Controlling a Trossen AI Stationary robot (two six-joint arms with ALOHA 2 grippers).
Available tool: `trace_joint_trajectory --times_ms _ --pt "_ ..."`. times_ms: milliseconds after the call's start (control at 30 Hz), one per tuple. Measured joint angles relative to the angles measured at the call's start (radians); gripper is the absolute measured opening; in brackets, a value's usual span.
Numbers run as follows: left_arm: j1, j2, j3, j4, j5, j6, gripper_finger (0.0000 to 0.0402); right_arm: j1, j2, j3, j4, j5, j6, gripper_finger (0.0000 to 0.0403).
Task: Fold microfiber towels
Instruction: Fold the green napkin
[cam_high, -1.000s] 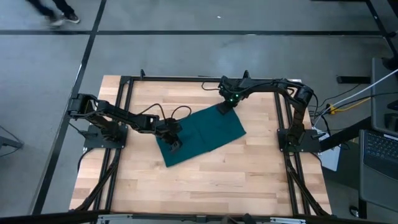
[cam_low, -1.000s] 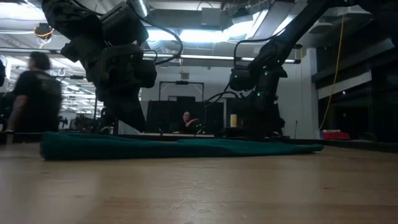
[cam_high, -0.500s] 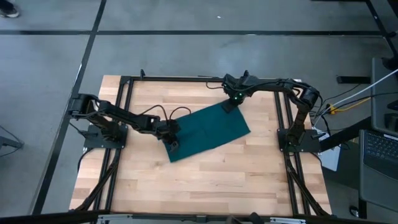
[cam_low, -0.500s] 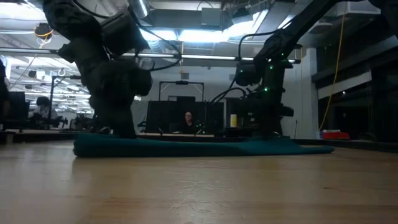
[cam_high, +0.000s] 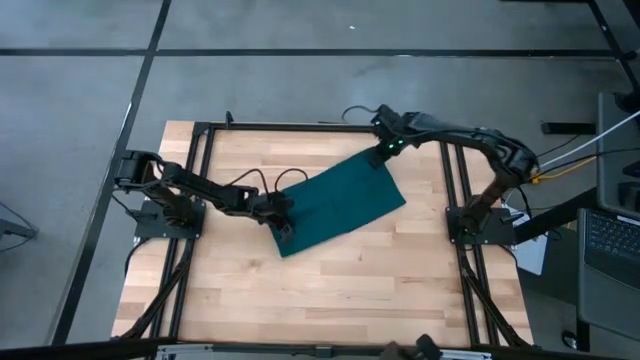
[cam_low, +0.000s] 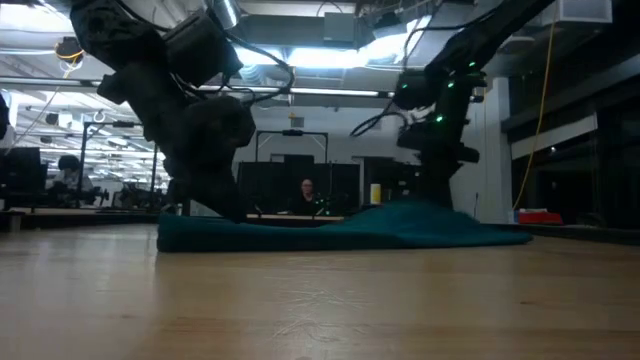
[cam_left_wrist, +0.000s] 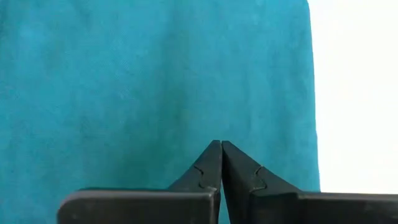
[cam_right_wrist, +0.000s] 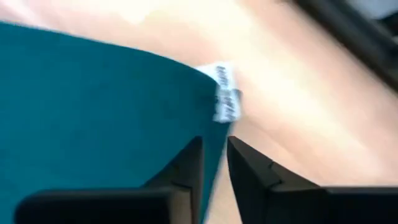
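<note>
Your right gripper (cam_high: 383, 156) opens near the microfiber towel (cam_high: 335, 203) corner by its white tag (cam_right_wrist: 224, 100); left gripper (cam_high: 285, 228) is shut over the towel toward the opposite end. Uneven pulling could slip either of the 2 grips.

towel (cam_high: 340, 205): you see plain dark teal-green in the high view, no pattern; brighter teal in both wrist views
tag (cam_right_wrist: 224, 100): white with small dark print, at the towel's edge
table (cam_high: 330, 290): light wood, pale planks in butcher-block strips
left gripper (cam_left_wrist: 221, 149): your fingers are black
right gripper (cam_right_wrist: 213, 155): black fingers too
arms (cam_high: 210, 192): dark, a green light on the right one
frame (cam_high: 205, 150): black
floor (cam_high: 300, 90): grey
</note>
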Motion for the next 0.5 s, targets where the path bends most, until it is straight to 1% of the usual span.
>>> trace_joint_trajectory --times_ms 133,200,267,333,367,433,500 --pt "0.008 0.0 0.0 0.002 -0.019 0.023 0.0002 -0.059 -0.078 -0.07 -0.024 -0.009 0.007 0.011" --pt "0.016 0.0 0.0 0.002 -0.019 0.037 0.0002 -0.078 -0.099 -0.122 -0.028 -0.05 0.011 0.0122" --pt "0.025 0.0 0.0 0.001 -0.015 0.061 0.0001 -0.083 -0.119 -0.195 -0.03 -0.124 0.021 0.0131" --pt "0.03 0.0 0.001 -0.014 0.007 0.094 0.0002 -0.065 -0.144 -0.272 -0.002 -0.199 0.044 0.0134" --pt "0.028 0.0 0.001 -0.035 0.008 0.1 0.0002 -0.048 -0.156 -0.306 0.011 -0.213 0.064 0.0135" --pt "0.018 0.0 0.0 -0.069 0.012 0.091 0.0002 -0.013 -0.183 -0.364 0.046 -0.211 0.089 0.0131" --pt "0.009 0.0 0.0 -0.065 0.014 0.065 0.0001 0.017 -0.213 -0.404 0.085 -0.189 0.115 0.0122"
